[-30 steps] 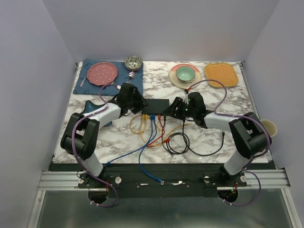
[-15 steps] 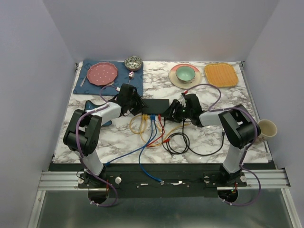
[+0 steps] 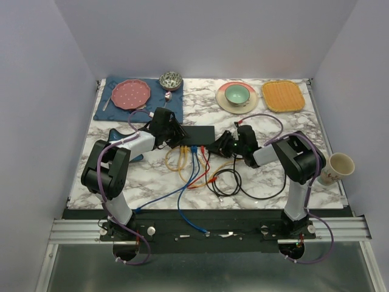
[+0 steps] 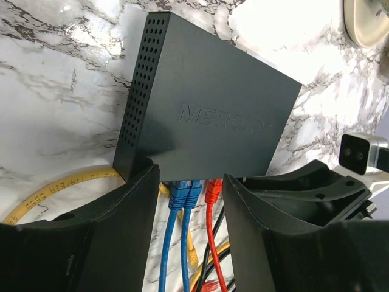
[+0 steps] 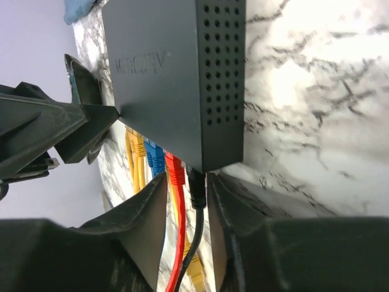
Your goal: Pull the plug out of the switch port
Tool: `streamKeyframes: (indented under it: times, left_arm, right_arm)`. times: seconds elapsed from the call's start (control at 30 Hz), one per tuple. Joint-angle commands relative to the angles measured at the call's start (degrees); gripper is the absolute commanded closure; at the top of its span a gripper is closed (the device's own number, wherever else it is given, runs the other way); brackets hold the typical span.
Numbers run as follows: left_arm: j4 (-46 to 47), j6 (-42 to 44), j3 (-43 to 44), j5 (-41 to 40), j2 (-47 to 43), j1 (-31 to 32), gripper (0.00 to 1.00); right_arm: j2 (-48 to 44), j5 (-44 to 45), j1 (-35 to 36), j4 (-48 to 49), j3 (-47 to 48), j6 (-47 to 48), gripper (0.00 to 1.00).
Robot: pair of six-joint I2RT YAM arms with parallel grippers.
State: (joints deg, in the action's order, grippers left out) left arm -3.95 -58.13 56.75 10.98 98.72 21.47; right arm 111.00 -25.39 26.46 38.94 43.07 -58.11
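The matte-black switch (image 3: 199, 135) lies mid-table, its sockets facing me. In the left wrist view the switch (image 4: 206, 115) holds two blue plugs (image 4: 183, 193) and a red plug (image 4: 212, 190). My left gripper (image 4: 191, 179) is open and straddles them, its fingertips against the socket edge. In the right wrist view the switch (image 5: 176, 73) carries yellow, blue, red (image 5: 175, 173) and black (image 5: 197, 185) plugs. My right gripper (image 5: 185, 182) is open, with a narrow gap. The red and black plugs sit between its fingers.
Loose blue, red, yellow and black cables (image 3: 200, 176) trail toward me. A dark blue star dish (image 3: 117, 140) lies under the left arm. A pink plate (image 3: 132, 93), a patterned bowl (image 3: 171, 79), a green bowl (image 3: 237, 94) and an orange mat (image 3: 283, 95) stand at the back. A paper cup (image 3: 338, 165) stands at the right.
My right gripper has moved left, up to the switch's socket edge, and its arm has folded in, uncovering the paper cup. The left arm has barely moved.
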Motion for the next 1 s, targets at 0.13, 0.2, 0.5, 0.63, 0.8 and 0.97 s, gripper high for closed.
streamKeyframes:
  times: [0.13,0.2,0.5,0.63,0.8,0.97]
  left_arm:
    - [0.7,0.0,-1.2,1.7,0.0,-0.1,0.4]
    - [0.9,-0.1,-1.4,2.0,0.2,-0.2,0.4]
    - [1.6,-0.5,-2.3,2.5,0.2,-0.1,0.4]
    - [1.7,-0.5,-2.4,2.6,0.5,0.0,0.4]
    - [1.7,-0.5,-2.6,2.7,0.5,0.0,0.4]
    - [1.9,-0.6,-2.8,2.8,0.4,0.0,0.4]
  right_arm:
    - [1.3,-1.0,-1.0,9.2,-3.5,-4.8,0.64]
    - [1.9,-1.2,-1.3,11.0,-4.0,-6.4,0.65]
    - [5.2,-1.9,-2.4,17.0,-4.6,-12.4,0.62]
    - [7.4,-2.4,-2.6,18.5,-4.0,-14.1,0.61]
    - [7.9,-2.3,-2.6,18.5,-3.5,-14.2,0.66]
    - [8.0,-2.5,-2.6,18.7,-3.4,-14.1,0.79]
